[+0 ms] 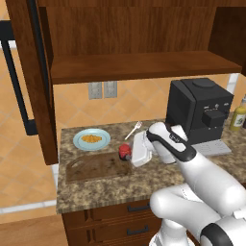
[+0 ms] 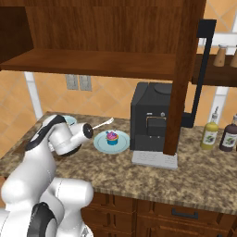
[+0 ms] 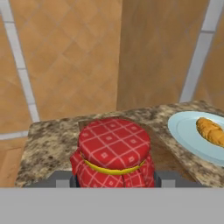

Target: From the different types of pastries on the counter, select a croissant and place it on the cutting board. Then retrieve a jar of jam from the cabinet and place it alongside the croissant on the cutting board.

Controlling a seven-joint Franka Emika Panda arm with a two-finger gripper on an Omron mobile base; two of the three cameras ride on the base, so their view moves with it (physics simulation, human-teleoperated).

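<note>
Now, going from the left in the left base view, the croissant [image 1: 91, 139] lies on its plate [image 1: 78, 142] on the counter [image 1: 96, 187], not on the board [image 1: 96, 166], which sits bare just in front of the plate. At the board's right end my gripper [image 1: 129, 153] has the jar [image 1: 125, 151] pinched between its two fingers, the jar right at or just above the board's far right corner; I cannot tell whether it touches the wood. In the hand view the jar [image 3: 113, 153] sits squarely between my fingertips, its red checked cloth cover tied with a yellow band, the board and counter beneath it and the croissant [image 3: 212, 131] off to the right on the plate. I judge the jar stiff, fairly weighty for its size, and breakable, with smooth sides that could slip, so the hold belongs on the body below the band, not on the soft cloth, which would give and let it twist. The croissant I take to be light and crushable, best gripped gently across its thick middle. Further right stand the coffee machine [image 1: 199, 108] and, in the right base view, the cupcake [image 2: 111, 137] on its own plate [image 2: 121, 144].
</note>
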